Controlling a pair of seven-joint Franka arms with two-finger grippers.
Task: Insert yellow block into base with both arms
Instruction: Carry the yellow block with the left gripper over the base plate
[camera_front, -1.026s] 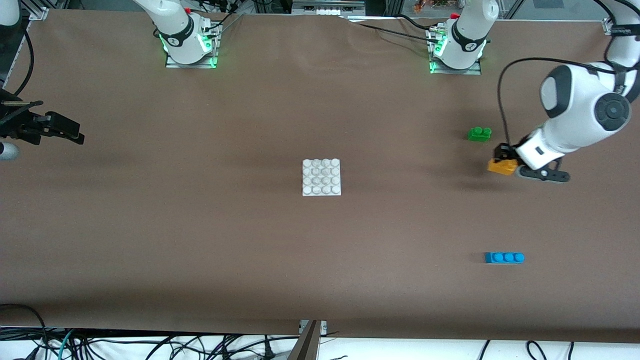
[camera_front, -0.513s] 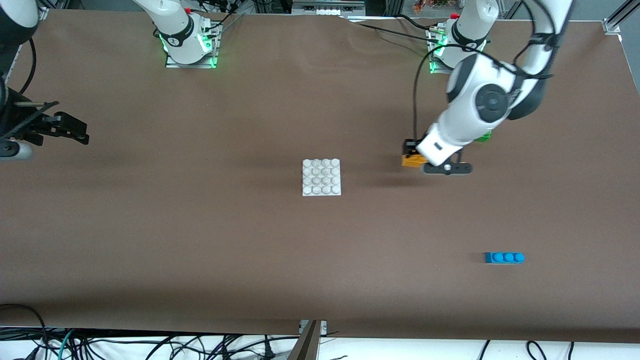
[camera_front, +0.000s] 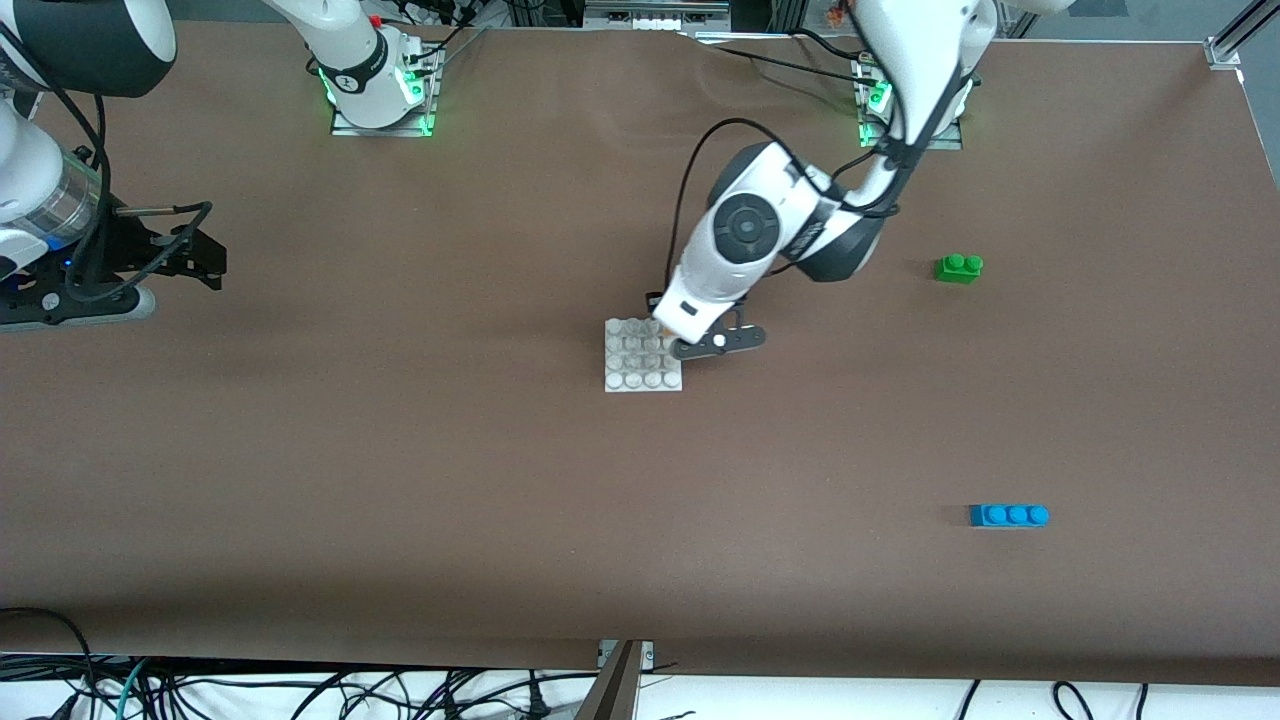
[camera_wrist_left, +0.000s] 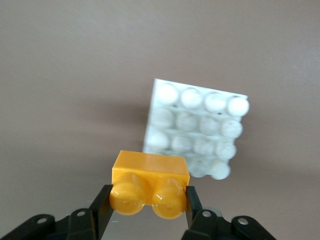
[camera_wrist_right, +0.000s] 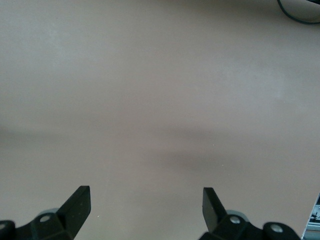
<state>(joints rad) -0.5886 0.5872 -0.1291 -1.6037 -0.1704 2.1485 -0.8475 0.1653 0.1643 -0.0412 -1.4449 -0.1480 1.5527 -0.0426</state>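
The yellow block (camera_wrist_left: 150, 184) is clamped between the fingers of my left gripper (camera_wrist_left: 148, 200), studs toward the camera. In the front view my left gripper (camera_front: 663, 323) hangs over the edge of the base (camera_front: 640, 362) nearest the left arm's end, and the wrist hides most of the block. The base, a white square plate with a 4x4 grid of studs, lies at mid-table and also shows in the left wrist view (camera_wrist_left: 197, 127), just past the block. My right gripper (camera_front: 205, 265) is open and empty over bare table at the right arm's end (camera_wrist_right: 145, 200).
A green two-stud brick (camera_front: 958, 268) lies toward the left arm's end. A blue three-stud brick (camera_front: 1008, 515) lies nearer the front camera at that same end. Brown table cover (camera_front: 400, 450) surrounds the base.
My left arm has carried the yellow block from beside the green brick across to the base. My right gripper has shifted a little toward mid-table.
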